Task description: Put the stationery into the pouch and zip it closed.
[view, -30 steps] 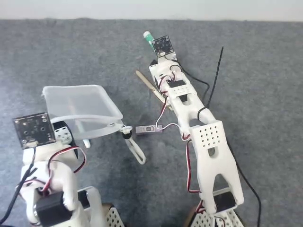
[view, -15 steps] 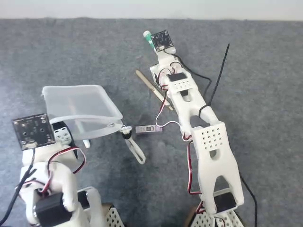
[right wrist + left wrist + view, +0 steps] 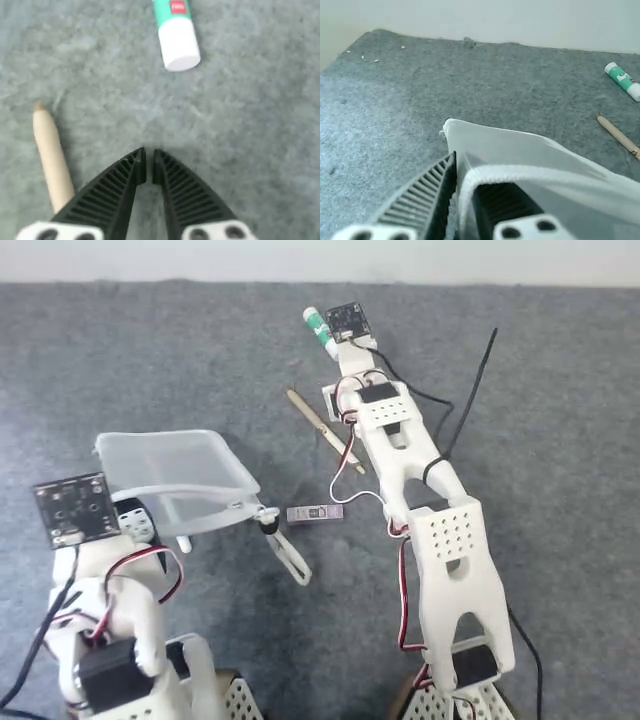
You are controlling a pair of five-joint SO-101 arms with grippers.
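The translucent pouch point(image 3: 175, 475) lies open at the left, and my left gripper point(image 3: 465, 175) is shut on its white zipper rim point(image 3: 520, 172), one finger inside and one outside. A green and white glue stick point(image 3: 316, 324) lies at the far end of the table, also seen as the glue stick point(image 3: 175, 30) just beyond my right gripper point(image 3: 148, 159), which is shut with nothing in it and hovers low over the carpet. The wooden pencil point(image 3: 325, 430) lies beside that gripper, its blunt end point(image 3: 50, 145) close by. A small grey and pink eraser point(image 3: 315, 512) rests mid-table.
The pouch's white zipper strap point(image 3: 290, 558) trails toward the table's near side. A black cable point(image 3: 465, 400) loops off the right arm. Grey carpet point(image 3: 560, 470) covers the table, with a pale wall behind its far edge.
The right gripper has moved slightly back from the glue stick. The left arm and the pouch have shifted slightly right.
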